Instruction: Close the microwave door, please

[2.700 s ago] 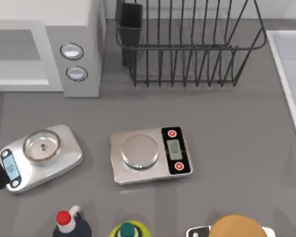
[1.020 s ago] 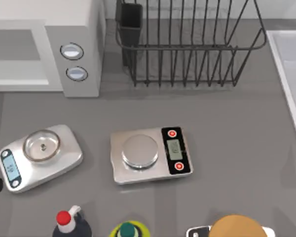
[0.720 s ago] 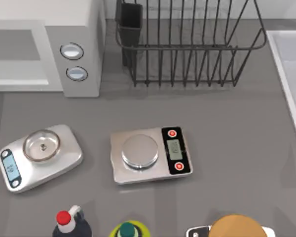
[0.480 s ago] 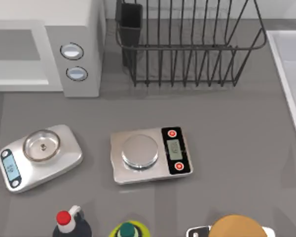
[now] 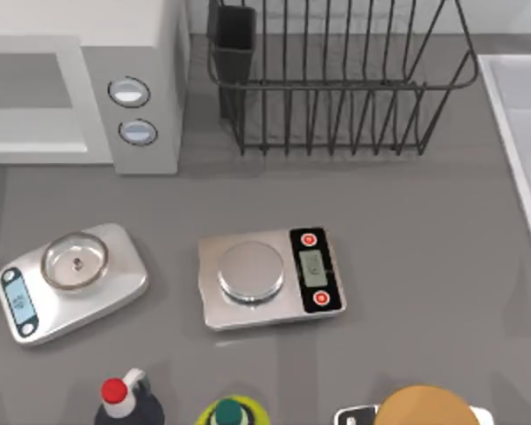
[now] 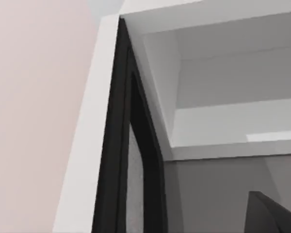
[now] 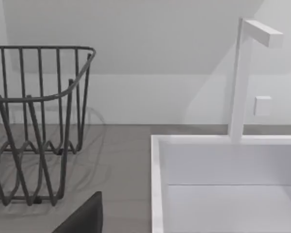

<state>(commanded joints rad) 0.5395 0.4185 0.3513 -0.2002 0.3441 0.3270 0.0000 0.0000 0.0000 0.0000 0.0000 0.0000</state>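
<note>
**Left gripper** (image 6: 275, 217): a dark part of it shows just beside the microwave door. Whether it is wide or narrow cannot be told, and no contact with the door is visible.

**Microwave door** (image 6: 85, 145): thin, flat white panel with a dark inner frame (image 6: 117, 160). It stands open, swung out from the cavity (image 6: 223, 82) and seen nearly edge-on.
- Handling (judged): stiff and light, turns freely on its hinge, not fragile under a steady push. The smooth faces are likely slippery.
- Hold (judged): no grasp needed. Press flat on the outer white face near the free edge, away from the hinge, for the most leverage.
- Orientation: upright, long axis vertical, dark inner face turned toward the cavity. Closing swings it across the opening.

**Microwave** (image 5: 133, 27): at the surface's far left corner, with the grey knob panel (image 5: 133, 111) to the right of the open cavity.

**Right gripper** (image 7: 83, 216): parked near the sink (image 7: 157, 184) and dish rack (image 7: 39, 97). Its spread cannot be told.
</note>
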